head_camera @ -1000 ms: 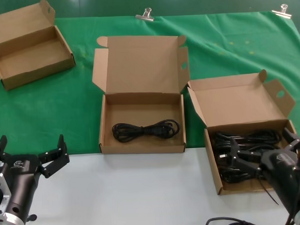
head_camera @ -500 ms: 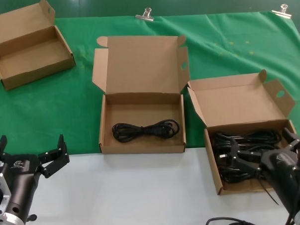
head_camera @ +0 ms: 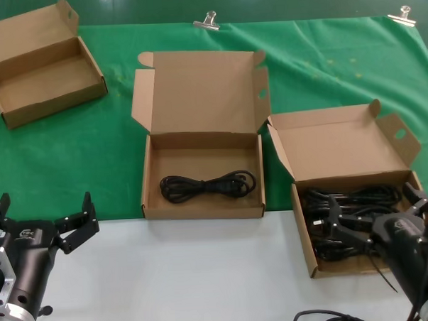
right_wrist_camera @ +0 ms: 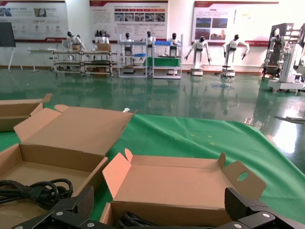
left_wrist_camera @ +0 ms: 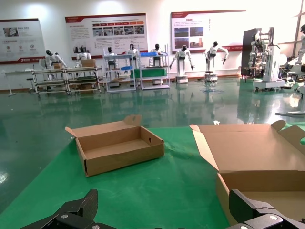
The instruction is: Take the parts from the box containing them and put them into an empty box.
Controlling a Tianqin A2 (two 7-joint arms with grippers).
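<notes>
Black cables point(head_camera: 351, 215) in right box point(head_camera: 406, 177), right gripper point(head_camera: 376, 214) fingers spread wide just above them, gripping nothing, left gripper point(head_camera: 42, 214) splayed, empty

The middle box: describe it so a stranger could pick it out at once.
On the green cloth stand three open cardboard boxes. Take the middle box, at the cloth's near edge. Only it has a tall squarish lid and holds just one coiled black cable; the box to its right is full of cables.
</notes>
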